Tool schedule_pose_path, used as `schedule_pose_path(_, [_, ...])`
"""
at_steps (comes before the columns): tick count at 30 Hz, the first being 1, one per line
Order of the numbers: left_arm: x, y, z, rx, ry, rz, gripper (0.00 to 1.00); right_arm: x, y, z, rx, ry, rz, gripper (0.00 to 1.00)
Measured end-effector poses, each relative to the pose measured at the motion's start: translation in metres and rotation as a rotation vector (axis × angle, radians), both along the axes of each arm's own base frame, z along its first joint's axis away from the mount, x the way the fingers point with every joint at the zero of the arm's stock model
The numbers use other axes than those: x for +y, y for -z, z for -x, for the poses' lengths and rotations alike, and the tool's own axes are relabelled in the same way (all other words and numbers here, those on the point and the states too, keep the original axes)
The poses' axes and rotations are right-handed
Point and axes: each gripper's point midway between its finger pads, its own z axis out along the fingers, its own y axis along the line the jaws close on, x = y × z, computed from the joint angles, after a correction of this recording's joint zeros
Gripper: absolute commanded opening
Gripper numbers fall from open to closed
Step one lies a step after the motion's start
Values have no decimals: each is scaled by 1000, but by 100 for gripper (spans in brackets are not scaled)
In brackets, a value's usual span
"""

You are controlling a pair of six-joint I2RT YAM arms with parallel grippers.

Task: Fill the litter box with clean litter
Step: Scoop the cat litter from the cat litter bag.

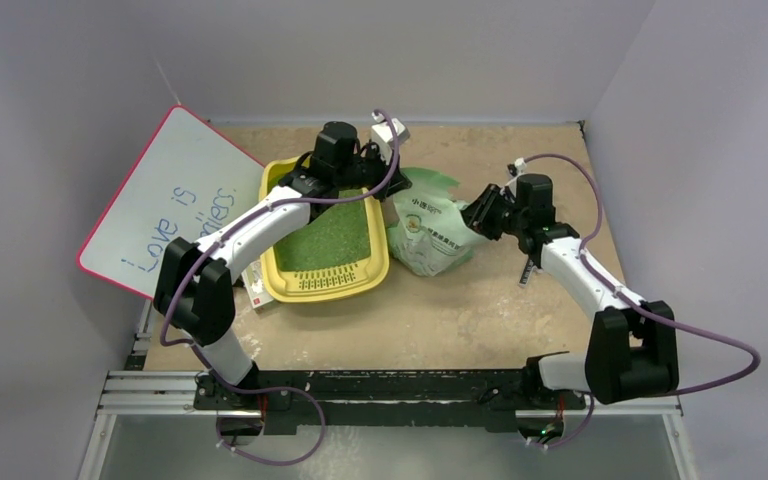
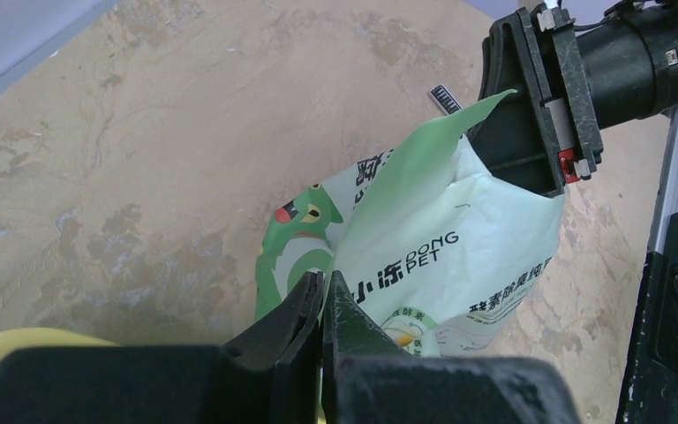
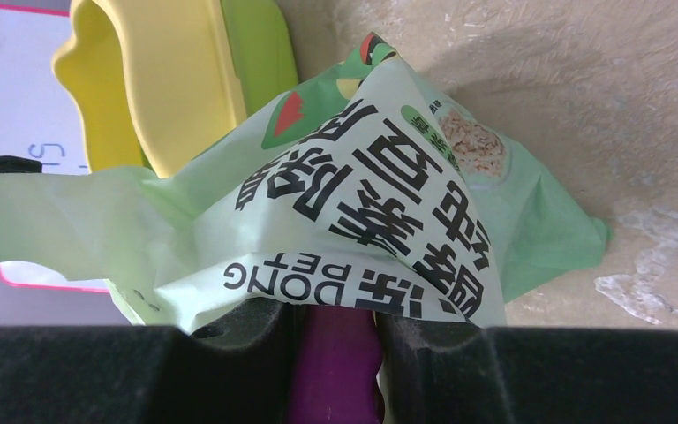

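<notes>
The yellow litter box lies left of centre on the table, its floor covered with green clean litter. A pale green printed bag stands against the box's right side. My left gripper reaches over the box and is shut on the bag's thin top flap, with the jaws pressed together. My right gripper is at the bag's right side, shut on the handle of a purple scoop. The scoop's bowl is hidden inside the bag. One yellow end of the box shows behind it.
A white board with a pink edge leans against the left wall beside the box. A small white card lies under the box's near left corner. A small striped strip lies by the right arm. Grey walls close three sides.
</notes>
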Motion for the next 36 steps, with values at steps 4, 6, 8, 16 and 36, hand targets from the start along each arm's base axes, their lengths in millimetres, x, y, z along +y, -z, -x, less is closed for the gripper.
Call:
schedule_pose_path(4, [-1, 0, 0, 1, 3, 0, 0, 1, 2, 0, 2, 5, -57, 0])
schedule_pose_path(6, [-1, 0, 1, 1, 5, 1, 0, 1, 3, 0, 1, 6, -78, 0])
schedule_pose_path(8, [-1, 0, 1, 2, 7, 1, 0, 0, 3, 0, 4, 11, -101, 0])
schedule_pose_path(16, [-3, 7, 2, 17, 14, -5, 0, -3, -5, 11, 21, 22, -244, 0])
schedule_pose_path(36, [0, 11, -1, 26, -2, -16, 0, -54, -36, 29, 13, 118, -453, 0])
